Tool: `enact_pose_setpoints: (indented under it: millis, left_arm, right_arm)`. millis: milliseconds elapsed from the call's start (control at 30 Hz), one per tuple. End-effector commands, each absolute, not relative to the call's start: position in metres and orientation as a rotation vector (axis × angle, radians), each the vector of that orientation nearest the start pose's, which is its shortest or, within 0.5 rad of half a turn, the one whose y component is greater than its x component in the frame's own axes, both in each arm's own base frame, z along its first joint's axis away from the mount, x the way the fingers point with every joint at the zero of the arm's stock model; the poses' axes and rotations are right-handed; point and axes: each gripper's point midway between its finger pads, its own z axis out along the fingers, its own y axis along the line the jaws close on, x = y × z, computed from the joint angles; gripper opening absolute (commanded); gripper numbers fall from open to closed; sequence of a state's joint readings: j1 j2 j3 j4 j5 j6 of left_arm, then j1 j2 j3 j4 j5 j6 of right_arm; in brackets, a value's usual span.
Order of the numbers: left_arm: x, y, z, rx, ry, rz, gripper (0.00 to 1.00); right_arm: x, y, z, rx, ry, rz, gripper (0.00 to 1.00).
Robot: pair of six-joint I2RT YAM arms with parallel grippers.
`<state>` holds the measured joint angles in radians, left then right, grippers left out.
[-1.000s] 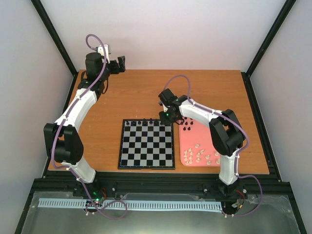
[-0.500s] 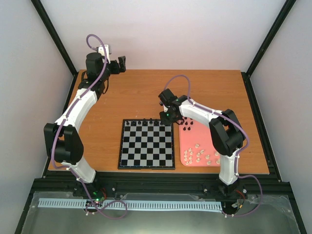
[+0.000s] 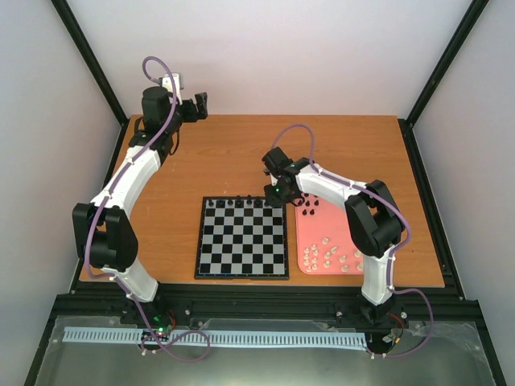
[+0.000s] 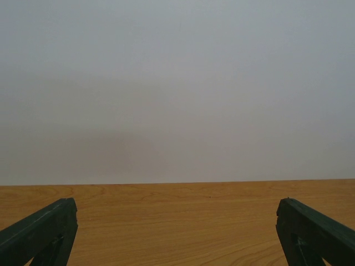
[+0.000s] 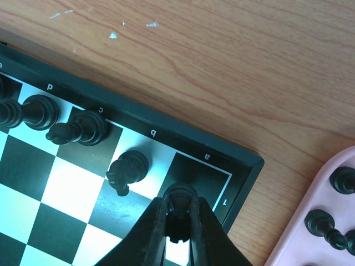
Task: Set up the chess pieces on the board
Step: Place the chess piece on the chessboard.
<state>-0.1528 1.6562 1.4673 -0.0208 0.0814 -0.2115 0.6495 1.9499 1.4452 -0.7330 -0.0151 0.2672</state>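
The board (image 3: 241, 249) lies at the table's middle front, with several black chess pieces along its far row (image 3: 241, 201). My right gripper (image 3: 276, 194) is at the board's far right corner. In the right wrist view it (image 5: 179, 221) is shut on a black piece (image 5: 181, 200) standing on or just above the dark corner square "a". A knight (image 5: 127, 168), a bishop (image 5: 80, 130) and a taller piece (image 5: 36, 111) stand on the neighbouring squares. My left gripper (image 3: 199, 104) is open and empty at the far left table edge; it also shows in the left wrist view (image 4: 176, 227).
The pink tray (image 3: 306, 233) lies right of the board, with black pieces (image 3: 310, 205) at its far end and several cream-white pieces (image 3: 330, 256) at its near end. In the right wrist view the tray's corner (image 5: 310, 249) holds black pieces (image 5: 321, 224).
The right gripper has shifted very slightly at the board's far right corner. The left arm has not moved.
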Motion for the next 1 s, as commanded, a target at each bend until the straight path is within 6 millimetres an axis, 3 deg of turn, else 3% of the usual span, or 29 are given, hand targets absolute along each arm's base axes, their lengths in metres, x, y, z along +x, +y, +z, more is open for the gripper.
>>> enact_pose_setpoints:
  millis: [0,967]
  left_arm:
    - [0.528,-0.098,0.359,0.029,1.751,-0.322,1.00]
    - [0.528,-0.098,0.358,0.032,1.752,-0.318,1.00]
  right_arm:
    - [0.348,0.265,0.048,-0.549,2.813,0.212,0.03]
    - [0.354,0.262,0.036,-0.531,2.819,0.192,0.04]
